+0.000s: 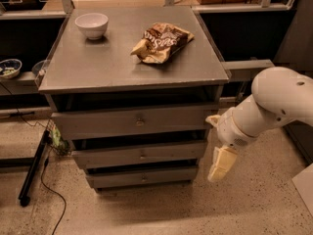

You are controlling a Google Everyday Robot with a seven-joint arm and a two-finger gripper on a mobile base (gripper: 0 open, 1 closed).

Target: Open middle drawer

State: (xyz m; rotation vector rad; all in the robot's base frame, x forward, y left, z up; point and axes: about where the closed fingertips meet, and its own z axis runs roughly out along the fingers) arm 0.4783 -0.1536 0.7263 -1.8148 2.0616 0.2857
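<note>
- While the gripper [217, 170] is hanging just right of the cabinet, apart from it (open or closed, I cannot tell), the middle drawer [117, 155] is sitting second of three, grey, flat-fronted, with a small centre knob.
- A white bowl [92, 24] is standing on the table [98, 67], showing its white inside and outside.
</note>
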